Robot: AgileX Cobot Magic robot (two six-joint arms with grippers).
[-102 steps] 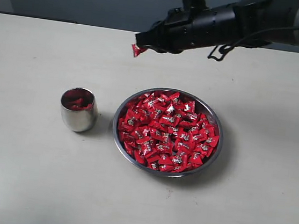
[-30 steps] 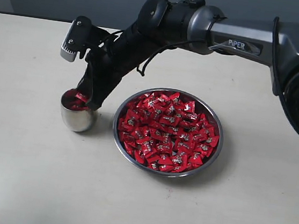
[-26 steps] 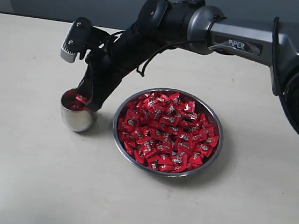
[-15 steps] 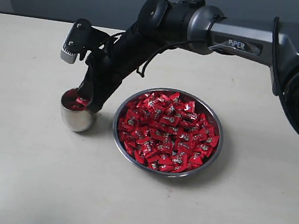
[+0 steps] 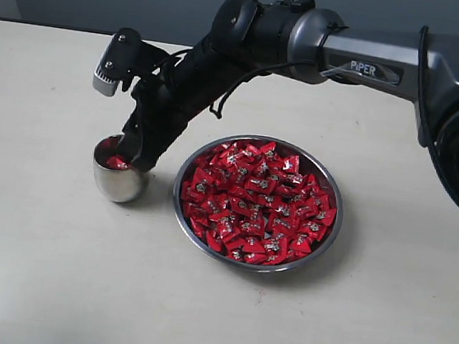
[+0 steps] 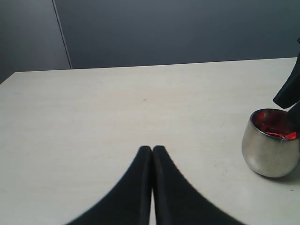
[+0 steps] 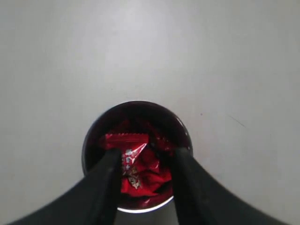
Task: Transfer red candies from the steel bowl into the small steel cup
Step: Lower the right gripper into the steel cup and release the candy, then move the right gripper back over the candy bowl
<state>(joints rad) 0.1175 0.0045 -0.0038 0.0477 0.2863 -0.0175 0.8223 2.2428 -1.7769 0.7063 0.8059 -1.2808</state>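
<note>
The steel bowl (image 5: 180, 190) sits on the table, heaped with red candies (image 5: 257, 202). Just left of it stands the small steel cup (image 5: 119, 179), with red candies (image 7: 137, 166) inside. My right gripper (image 5: 134, 156) reaches across and points down into the cup's mouth. In the right wrist view the right gripper (image 7: 147, 154) is open, its fingers apart over the cup (image 7: 88, 143), and a candy lies loose between them. My left gripper (image 6: 152, 150) is shut and empty, well above the bare table, with the cup (image 6: 267, 157) off to its side.
The right arm's black forearm (image 5: 209, 62) stretches over the table behind the bowl, with its wrist camera (image 5: 113, 63) above the cup. Pale tabletop (image 5: 52, 276) surrounds both vessels. A dark wall (image 6: 164, 33) runs behind the table.
The right gripper's fingers have spread apart over the cup, and the candy it carried now lies inside the cup. The arm itself has come down and across to the cup.
</note>
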